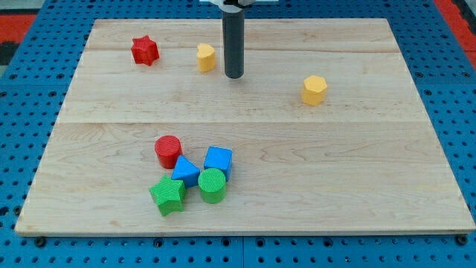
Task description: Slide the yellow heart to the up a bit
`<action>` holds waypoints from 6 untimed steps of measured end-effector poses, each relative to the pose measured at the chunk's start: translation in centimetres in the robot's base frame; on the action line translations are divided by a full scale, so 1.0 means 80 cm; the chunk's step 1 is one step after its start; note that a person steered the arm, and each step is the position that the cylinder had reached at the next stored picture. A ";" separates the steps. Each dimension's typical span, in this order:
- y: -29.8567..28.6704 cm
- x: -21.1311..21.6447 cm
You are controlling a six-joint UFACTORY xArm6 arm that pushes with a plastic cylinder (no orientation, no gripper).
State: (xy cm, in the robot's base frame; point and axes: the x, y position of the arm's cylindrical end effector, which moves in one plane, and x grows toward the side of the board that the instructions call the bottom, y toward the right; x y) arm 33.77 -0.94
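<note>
The yellow heart [206,56] lies near the view's top, left of centre, on the wooden board [335,193]. My tip [233,76] is at the end of the dark rod, just to the right of the yellow heart and slightly below it, with a small gap between them. A yellow hexagon [314,89] lies further to the view's right.
A red star [145,50] lies left of the heart. A cluster sits at the lower left: a red cylinder [168,151], a blue triangle [185,171], a blue cube [218,161], a green cylinder [212,185] and a green star [168,195].
</note>
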 end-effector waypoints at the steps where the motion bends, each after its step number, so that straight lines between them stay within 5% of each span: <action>1: 0.001 0.000; 6: -0.057 -0.025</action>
State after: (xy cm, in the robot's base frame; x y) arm 31.80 -5.49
